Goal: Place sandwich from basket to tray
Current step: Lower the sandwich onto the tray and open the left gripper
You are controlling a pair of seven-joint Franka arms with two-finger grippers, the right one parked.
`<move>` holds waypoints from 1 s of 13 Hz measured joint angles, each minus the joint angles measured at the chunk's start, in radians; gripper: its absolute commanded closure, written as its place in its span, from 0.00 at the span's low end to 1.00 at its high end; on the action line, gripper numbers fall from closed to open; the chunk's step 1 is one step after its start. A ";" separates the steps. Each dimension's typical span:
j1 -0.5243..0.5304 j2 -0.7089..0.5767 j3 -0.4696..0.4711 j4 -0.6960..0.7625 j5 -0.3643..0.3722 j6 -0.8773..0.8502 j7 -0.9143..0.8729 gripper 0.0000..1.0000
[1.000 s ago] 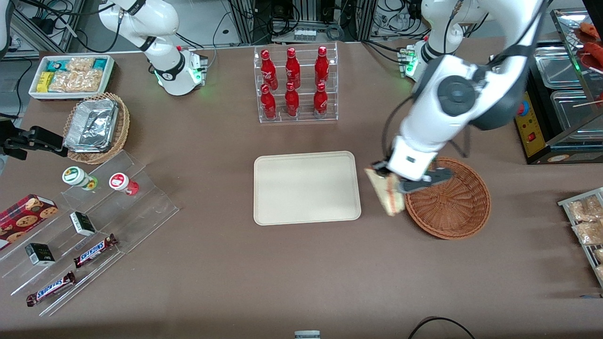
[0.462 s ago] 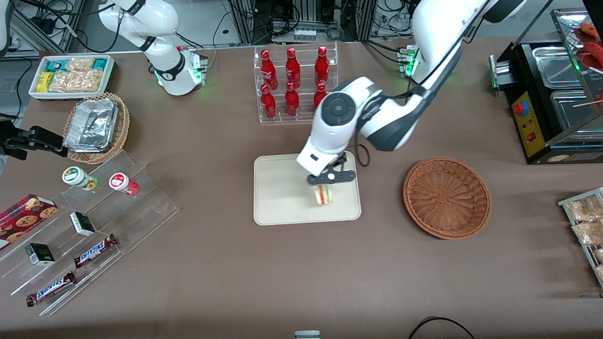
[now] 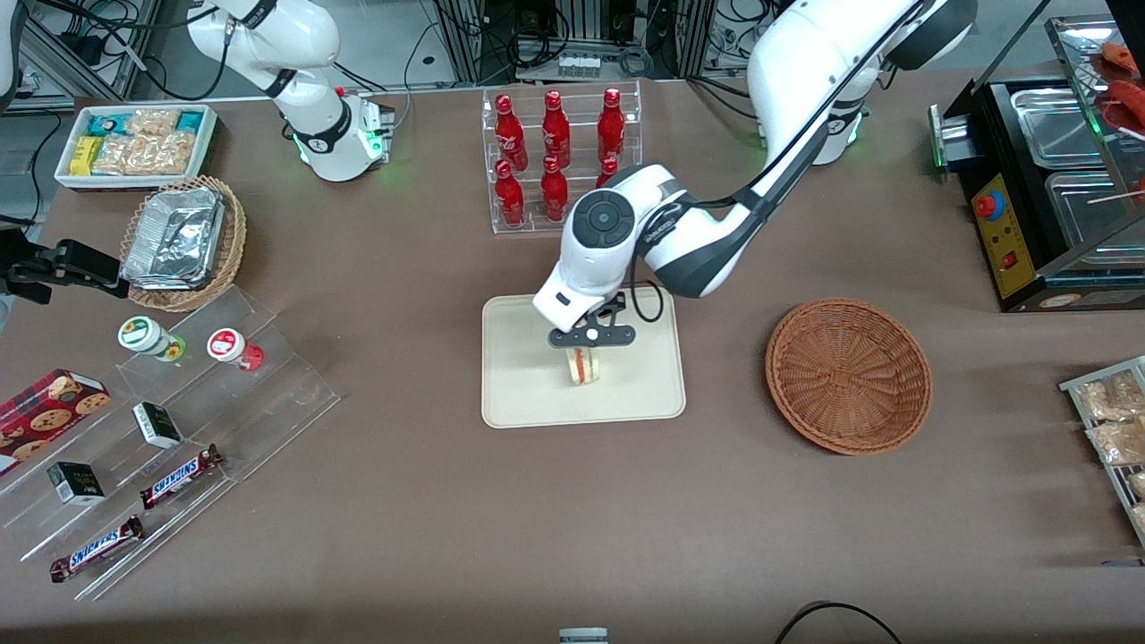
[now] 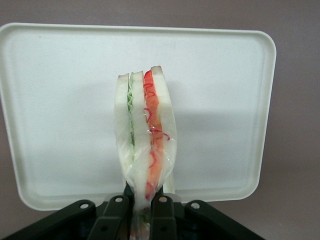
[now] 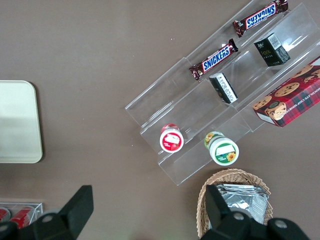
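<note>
Cream-beige tray (image 3: 537, 394), plain, no pattern. Sandwich (image 4: 146, 135) in pale white bread with a green stripe and a red-orange one, red squiggles on the clear wrap. Black gripper (image 3: 586, 351) on a white and dark grey arm, at 12 o'clock from the sandwich. Reddish-brown woven basket (image 3: 848, 376) at 3 o'clock of the tray. Matte brown table (image 3: 537, 519). Shiny red bottles (image 3: 555, 152) at 12 o'clock.

Gripper (image 3: 586, 351) with sandwich (image 3: 582, 365) above bare tray (image 3: 528, 358); bottle rack (image 3: 559, 161) nearby, basket (image 3: 848, 374) well apart.
</note>
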 measured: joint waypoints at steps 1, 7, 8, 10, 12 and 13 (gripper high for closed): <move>-0.001 0.016 0.000 0.000 0.021 0.019 -0.001 1.00; -0.011 0.082 0.000 -0.035 0.105 0.098 -0.006 0.96; -0.011 0.084 0.000 -0.037 0.105 0.099 -0.007 0.51; -0.011 0.084 0.000 -0.038 0.106 0.099 -0.007 0.00; -0.010 0.084 0.001 -0.036 0.106 0.094 -0.008 0.00; -0.009 0.082 0.001 -0.031 0.106 0.080 -0.010 0.00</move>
